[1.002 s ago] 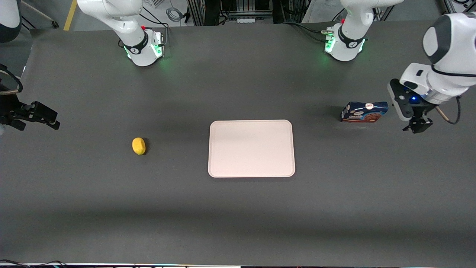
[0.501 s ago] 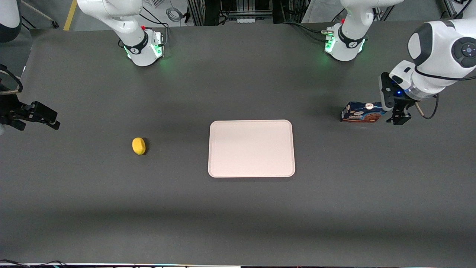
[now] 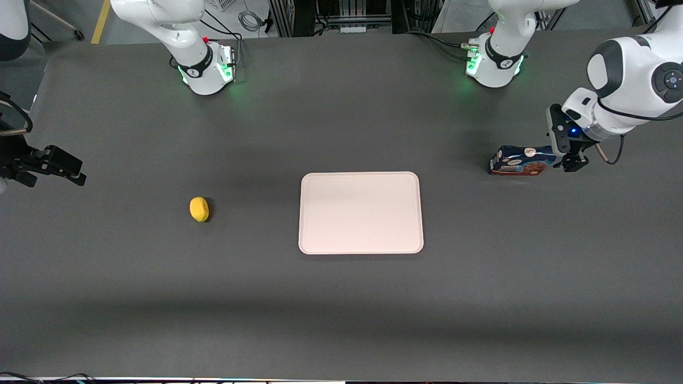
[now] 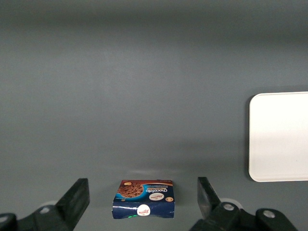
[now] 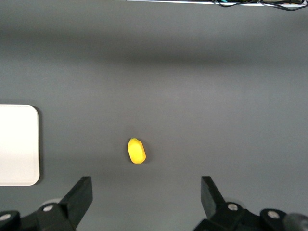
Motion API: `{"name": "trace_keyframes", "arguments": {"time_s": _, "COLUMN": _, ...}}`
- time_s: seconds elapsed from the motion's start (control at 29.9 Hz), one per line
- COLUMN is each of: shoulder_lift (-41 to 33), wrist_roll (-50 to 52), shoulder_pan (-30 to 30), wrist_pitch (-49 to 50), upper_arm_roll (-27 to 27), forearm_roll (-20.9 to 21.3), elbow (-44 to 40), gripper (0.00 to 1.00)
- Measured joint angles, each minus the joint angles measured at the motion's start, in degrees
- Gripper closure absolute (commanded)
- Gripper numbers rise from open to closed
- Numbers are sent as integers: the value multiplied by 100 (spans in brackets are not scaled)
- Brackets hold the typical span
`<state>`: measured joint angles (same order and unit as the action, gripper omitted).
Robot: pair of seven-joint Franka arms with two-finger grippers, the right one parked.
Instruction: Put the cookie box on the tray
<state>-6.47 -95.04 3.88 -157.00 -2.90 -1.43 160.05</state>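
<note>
The fingers (image 4: 74,197) of the gripper (image 4: 143,199) stand spread wide apart, one on each side of the cookie box (image 4: 144,198) without touching it. The box lies on the dark worktop (image 3: 341,298), well apart from the tray (image 3: 360,212), toward the working arm's end.

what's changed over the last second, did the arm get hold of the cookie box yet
Not yet. The left gripper has moved in from the working arm's end of the table, a little farther from the front camera, and now sits beside the end of the cookie box. Its fingers are open, straddling the box without touching it. The box, the tray and the yellow object have stayed put.
</note>
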Motion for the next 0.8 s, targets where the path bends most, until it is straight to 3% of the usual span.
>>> {"name": "trace_keyframes", "arguments": {"time_s": 0.27, "shoulder_lift": -4, "wrist_roll": 26, "shoulder_pan": 0, "wrist_pitch": 234, "upper_arm_roll": 16, "forearm_roll": -3, "elbow": -143, "gripper": 67}}
{"name": "trace_keyframes", "arguments": {"time_s": 0.8, "shoulder_lift": -438, "wrist_roll": 208, "shoulder_pan": 2, "wrist_pitch": 2040, "upper_arm_roll": 44, "forearm_roll": -8, "elbow": -1229, "gripper": 73}}
